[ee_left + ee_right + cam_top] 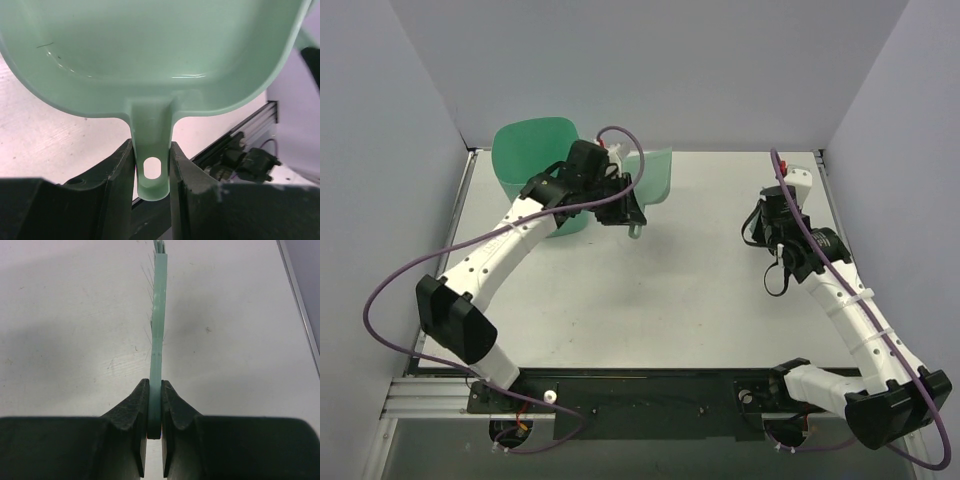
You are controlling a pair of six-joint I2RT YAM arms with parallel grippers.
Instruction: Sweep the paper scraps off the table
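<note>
Soft, even light from above leaves the counter (700, 290) bright with faint shadows — the left wrist view washes out pinkish, a glossy streak on the dustpan (150, 60), while the brush (158, 315) blurs toward its tip (a broad grey shadow left of it).

A robotics lab cell: flat white table (700, 300) boxed in by plain grey panels (650, 70), slotted aluminium rail (415, 400) at its near edge.

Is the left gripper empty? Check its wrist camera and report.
No, the left gripper is shut on the handle of the mint-green dustpan, pinching it from both sides.
</note>
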